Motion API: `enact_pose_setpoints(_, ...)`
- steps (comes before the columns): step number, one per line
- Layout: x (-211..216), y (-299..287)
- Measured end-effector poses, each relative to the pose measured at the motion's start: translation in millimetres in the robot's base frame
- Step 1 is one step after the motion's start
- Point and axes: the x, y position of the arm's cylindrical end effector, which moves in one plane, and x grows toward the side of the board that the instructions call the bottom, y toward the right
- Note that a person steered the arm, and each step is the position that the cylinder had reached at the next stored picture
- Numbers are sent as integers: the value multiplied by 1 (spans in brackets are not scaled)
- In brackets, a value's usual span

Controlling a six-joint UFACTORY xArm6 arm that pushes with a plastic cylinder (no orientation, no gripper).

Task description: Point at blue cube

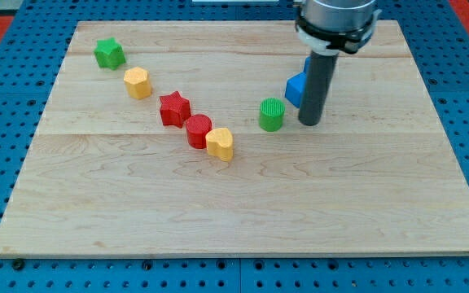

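Note:
The blue cube (295,89) sits right of the board's middle, towards the view's top, partly hidden behind my dark rod. A second blue piece shows just above it behind the rod; its shape cannot be told. My tip (309,123) rests on the board just below and to the right of the blue cube, very close to it; whether it touches cannot be told. A green cylinder (272,114) stands just left of my tip.
A green star (109,54) and a yellow hexagonal block (138,83) lie at the upper left. A red star (174,108), a red cylinder (198,130) and a yellow heart-like block (220,143) run diagonally towards the middle. The wooden board (234,220) lies on a blue pegboard.

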Motion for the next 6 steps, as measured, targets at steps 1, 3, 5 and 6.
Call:
enact_pose_setpoints(1,-2,-43)
enact_pose_setpoints(3,-20,-29)
enact_pose_setpoints(5,-44,44)
enact_pose_setpoints(6,-78,55)
